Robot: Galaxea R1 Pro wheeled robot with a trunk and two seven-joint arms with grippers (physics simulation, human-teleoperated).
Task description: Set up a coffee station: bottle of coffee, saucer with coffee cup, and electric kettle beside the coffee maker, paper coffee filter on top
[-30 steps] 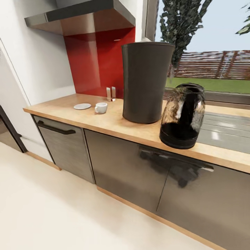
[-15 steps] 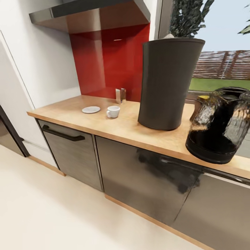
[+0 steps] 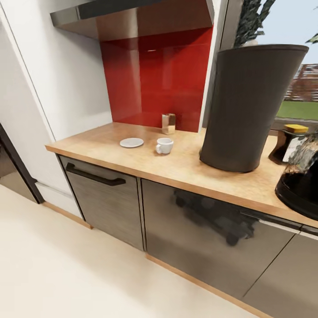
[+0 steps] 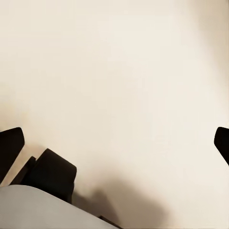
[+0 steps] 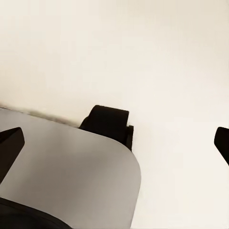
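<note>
You are facing the tabletop (image 3: 132,159), where the coffee cup (image 3: 164,145) is sitting just beside the saucer (image 3: 131,142), left of the coffee maker (image 3: 247,110). Both grippers are hanging wide open, empty. The cup looks light, fragile: consider pinching its rim.

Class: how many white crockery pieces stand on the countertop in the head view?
2: the saucer toward the countertop's left end, and the coffee cup just right of it, apart. The coffee maker may hide others.
</note>
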